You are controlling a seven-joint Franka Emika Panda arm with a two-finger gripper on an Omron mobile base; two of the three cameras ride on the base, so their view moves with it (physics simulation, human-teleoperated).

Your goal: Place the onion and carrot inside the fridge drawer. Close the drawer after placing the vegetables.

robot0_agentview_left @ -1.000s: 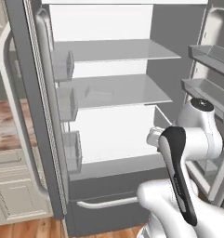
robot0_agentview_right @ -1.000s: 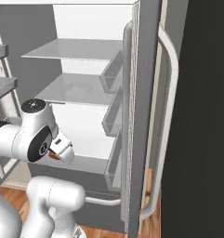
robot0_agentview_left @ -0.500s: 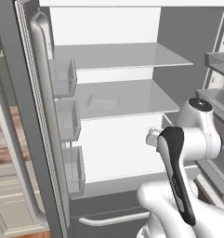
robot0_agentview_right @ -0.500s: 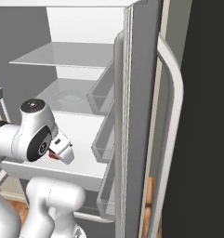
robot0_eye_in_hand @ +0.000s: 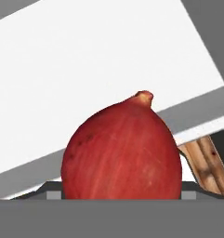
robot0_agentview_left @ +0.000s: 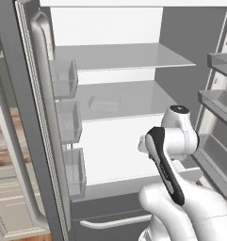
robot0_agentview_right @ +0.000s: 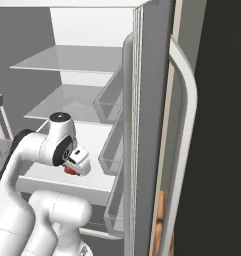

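A red onion [robot0_eye_in_hand: 120, 148] bulges large in the hand view, stem tip up, with my gripper [robot0_agentview_right: 72, 169] shut on it. In the right base view the onion [robot0_agentview_right: 70, 171] peeks out red under the white hand, held in front of the open fridge at the height of its lowest compartment. The fridge drawer [robot0_agentview_left: 115, 150] looks like the wide pale white bin under the lowest glass shelf, and the drawer [robot0_agentview_right: 44, 176] lies just behind the hand. I cannot tell how far out it stands. The arm's elbow hides the hand in the left base view.
The left fridge door [robot0_agentview_left: 35, 117] stands open, with clear bins [robot0_agentview_left: 63, 77] on its inner side. The right door [robot0_agentview_right: 142, 125] with its long handle [robot0_agentview_right: 184, 125] is close on my right. A grey outer drawer front with a bar handle [robot0_agentview_left: 115, 222] sits below.
The whole picture has shifted and the fridge has grown larger, so the base has driven closer. The arm has reached further forward, still holding the onion.
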